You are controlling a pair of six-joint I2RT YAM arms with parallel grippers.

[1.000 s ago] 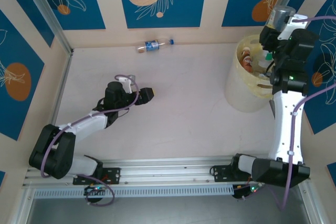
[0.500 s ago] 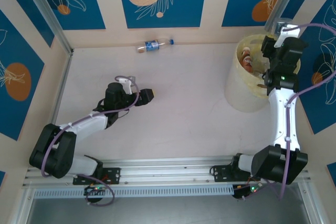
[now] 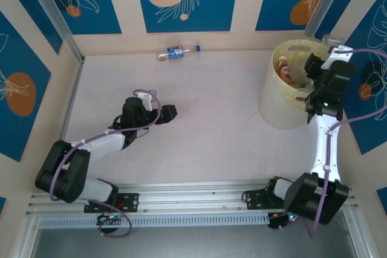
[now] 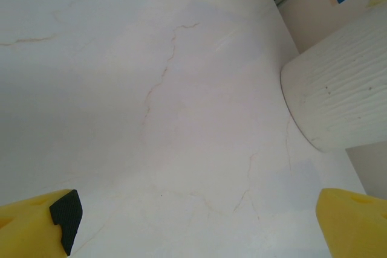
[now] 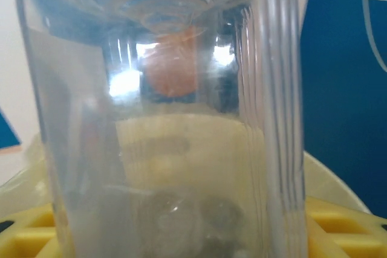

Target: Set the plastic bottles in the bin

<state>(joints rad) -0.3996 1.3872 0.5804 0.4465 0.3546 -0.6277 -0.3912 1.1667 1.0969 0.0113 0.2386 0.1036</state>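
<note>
The left gripper (image 3: pixel 171 110) hovers over the table (image 3: pixel 230 143), jaws wide apart. The right gripper (image 3: pixel 325 55) hangs over the bin (image 3: pixel 272 101) in the far right corner; a clear bottle (image 5: pixel 169 119) crowds its camera, grip impossible to tell. Another bottle (image 3: pixel 176 52) lies at the far edge.

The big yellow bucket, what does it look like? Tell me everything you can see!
The large round pale-yellow plastic bin stands upright on the white table, in the far right corner by the wall. Its top is open, and a plastic bottle with a reddish-orange body lies inside. A dark handle slot is cut near its rim. From the left wrist camera its side looks whitish with fine ribs. The white right arm reaches over its right rim.
</note>
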